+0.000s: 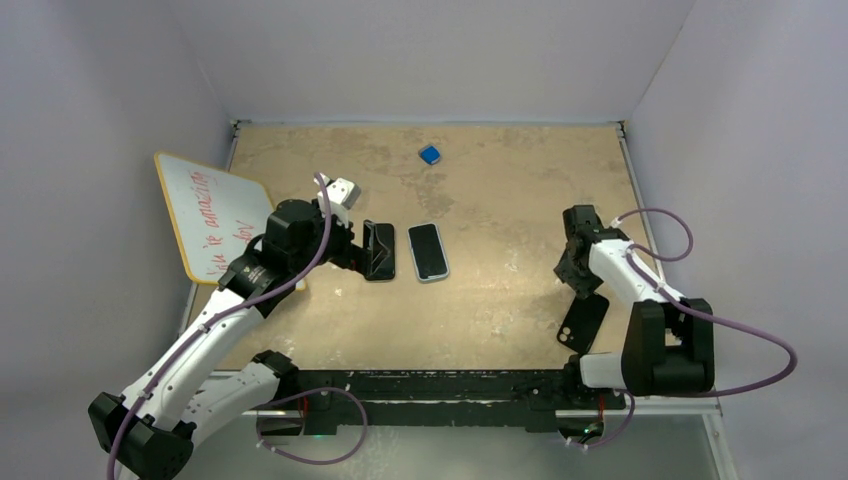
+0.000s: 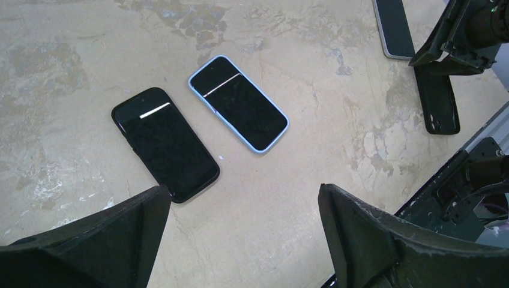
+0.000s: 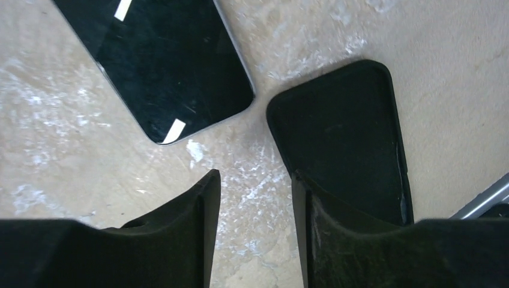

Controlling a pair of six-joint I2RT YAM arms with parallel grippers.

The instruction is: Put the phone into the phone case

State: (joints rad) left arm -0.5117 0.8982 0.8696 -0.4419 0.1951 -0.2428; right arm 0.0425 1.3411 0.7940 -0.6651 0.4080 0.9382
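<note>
On the table [image 1: 500, 200], in the top view, a board [image 1: 205, 215] sits at the left edge. Two phones lie side by side at centre, the left phone [image 1: 378, 250] and the right phone [image 1: 428, 251], with a small block [image 1: 430, 154] behind them. The case [image 1: 583, 322] lies at lower right. In the right wrist view, a third phone [image 3: 162, 60] lies to the upper left of the case, near but apart.

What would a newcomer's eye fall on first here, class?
Two dark-screened phones lie side by side mid-table, a black phone by the open left gripper and a pale-blue-cased phone to its right. At the right gripper, an empty black rubbery phone case lies beside a bare silver-edged phone.
</note>
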